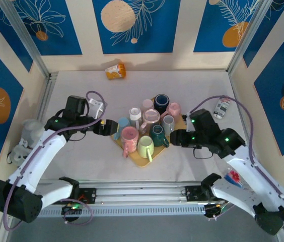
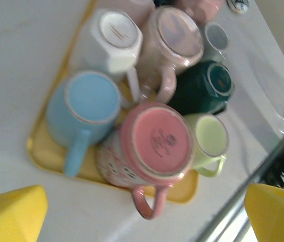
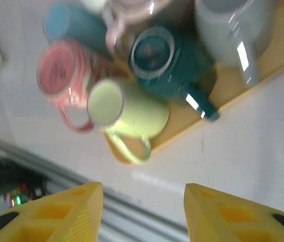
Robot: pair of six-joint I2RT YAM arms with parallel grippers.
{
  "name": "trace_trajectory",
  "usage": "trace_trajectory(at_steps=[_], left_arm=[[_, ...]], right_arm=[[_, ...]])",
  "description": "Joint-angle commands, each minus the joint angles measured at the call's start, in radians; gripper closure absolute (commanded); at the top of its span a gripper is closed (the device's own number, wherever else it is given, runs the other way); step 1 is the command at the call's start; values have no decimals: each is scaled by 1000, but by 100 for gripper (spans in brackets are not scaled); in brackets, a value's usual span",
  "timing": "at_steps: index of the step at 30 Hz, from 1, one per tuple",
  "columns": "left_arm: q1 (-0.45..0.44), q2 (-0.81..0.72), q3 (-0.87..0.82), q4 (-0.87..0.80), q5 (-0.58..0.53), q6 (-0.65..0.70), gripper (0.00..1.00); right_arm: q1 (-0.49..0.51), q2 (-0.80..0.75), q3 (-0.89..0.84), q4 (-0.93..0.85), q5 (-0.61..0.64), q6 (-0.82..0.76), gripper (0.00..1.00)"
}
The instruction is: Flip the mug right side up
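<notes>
Several mugs stand bottoms-up, packed together on a yellow tray. At the near edge are a pink mug and a light green mug. Behind them sit a light blue mug, a dark green mug, a white mug and a grey mug. My left gripper hovers open at the tray's left side, level with the pink mug. My right gripper is about half open at the tray's right side, beside the dark green mug, holding nothing.
An orange container lies by the back wall. A white bottle lies at the right, a grey soft toy at the left wall. A metal rail runs along the near edge. Walls close in on three sides.
</notes>
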Motion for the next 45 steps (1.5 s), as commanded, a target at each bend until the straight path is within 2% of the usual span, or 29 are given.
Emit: trace_trajectory(at_steps=[1,6,9,11,14,19,22,30,45], left_arm=[[-23,-6,27,-107,52,-73,2],[-23,17,12,-94,114,-208,11],[-23,43,-11,-68,149,-279,17],[-23,49,-27,-48,157,-304,18],[-23,38,-49,-29,144,-320,17],[-23,26,-71,-9,137,-346,18],[-23,22,-79,-13,93,-360,19],[-22,14,-115,27,93,-378,19],[-22,11,-140,74,90,-396,20]], right_arm=[[118,65,39,-91,61,99,55],[255,210,59,-29,78,153,56],[296,285,63,35,78,189,56],[307,325,55,95,41,195,55],[329,389,77,106,60,238,56],[368,469,97,96,115,302,62],[392,505,97,106,162,304,64],[422,568,83,159,265,308,65],[408,639,74,167,271,271,66]])
